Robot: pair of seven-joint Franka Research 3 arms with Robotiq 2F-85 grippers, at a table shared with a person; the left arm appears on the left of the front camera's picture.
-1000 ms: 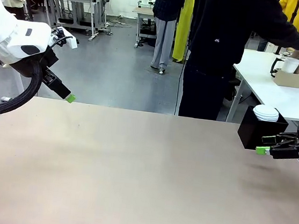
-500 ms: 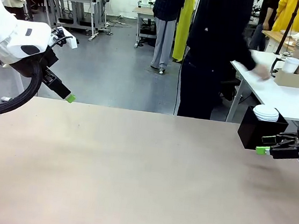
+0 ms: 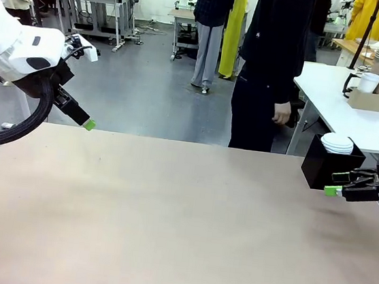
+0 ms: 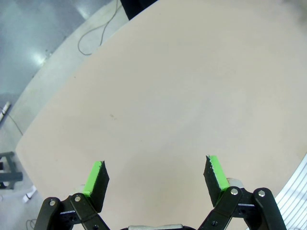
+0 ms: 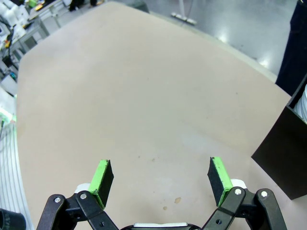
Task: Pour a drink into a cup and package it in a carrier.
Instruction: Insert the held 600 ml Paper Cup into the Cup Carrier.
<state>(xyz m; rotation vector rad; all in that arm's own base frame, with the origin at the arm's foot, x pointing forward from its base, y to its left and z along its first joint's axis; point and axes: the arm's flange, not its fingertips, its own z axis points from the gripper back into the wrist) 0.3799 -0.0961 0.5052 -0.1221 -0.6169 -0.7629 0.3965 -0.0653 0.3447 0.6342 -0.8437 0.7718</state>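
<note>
My left gripper (image 3: 87,123) hangs open above the table's far left corner. In the left wrist view its gripper (image 4: 156,175) has nothing between the green pads, just bare tabletop. My right gripper (image 3: 336,183) is open low at the right edge, beside the black box; the right wrist view shows the gripper (image 5: 160,177) empty too. The brown cardboard carrier (image 3: 372,98) stands on a white side table (image 3: 343,115) behind, with a white cup (image 3: 369,81) in it. The drink is out of view.
A black box (image 3: 327,169) with a stack of white lids (image 3: 337,142) sits at the table's far right; its side shows as the black box (image 5: 287,158) in the right wrist view. A person (image 3: 274,62) stands at the far edge, one hand (image 3: 282,113) hanging down.
The person has pulled an arm back from the carrier on the side table and now stands with the hand lowered. Neither arm has moved.
</note>
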